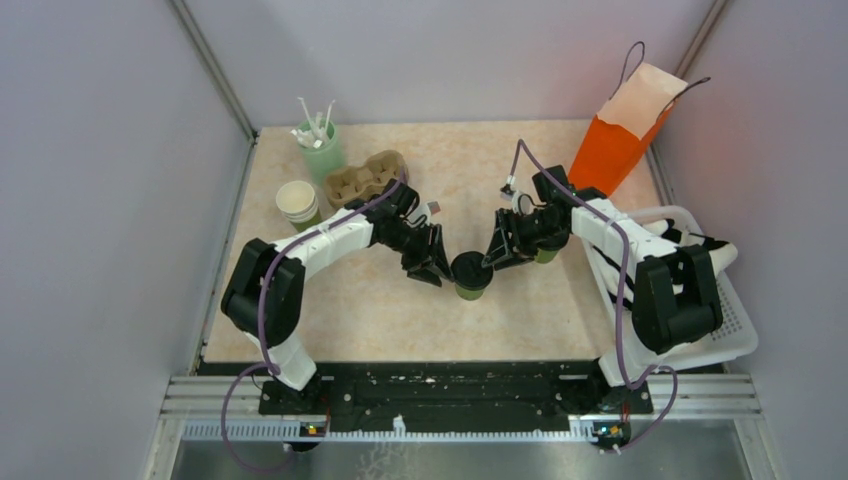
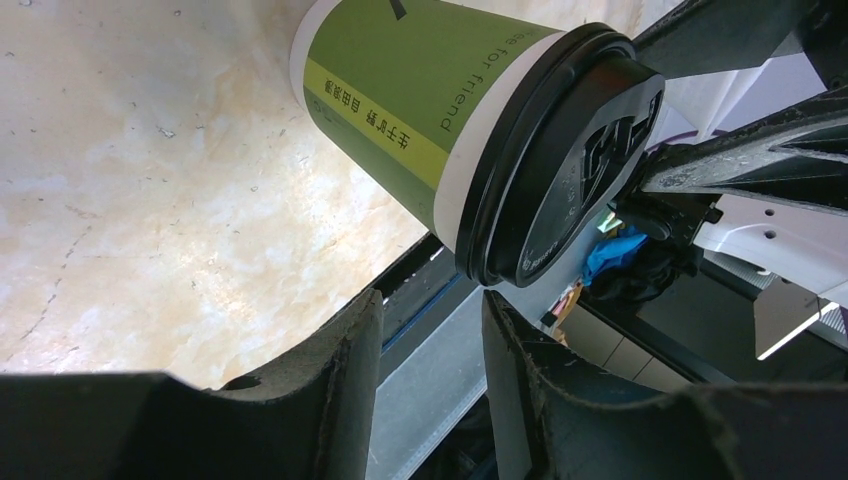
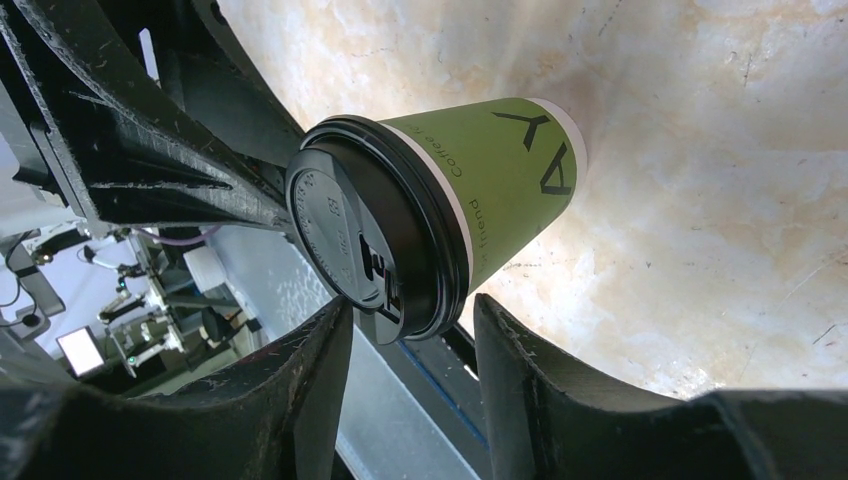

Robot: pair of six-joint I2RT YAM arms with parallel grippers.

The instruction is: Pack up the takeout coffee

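The small olive-green and cream paper cup with a black plastic lid [image 1: 470,275] stands upright around the middle of the beige marbled bench [image 1: 370,310]. The left gripper [image 1: 436,270] sits just beside it, fingers partly spread with nothing between them. The right gripper [image 1: 498,255] faces it from the other side, likewise spread and empty. I cannot tell whether either touches the lid. A white perforated plastic tray [image 1: 725,345] lies to the right, and a tall orange paper bag [image 1: 620,145] leans at the back.
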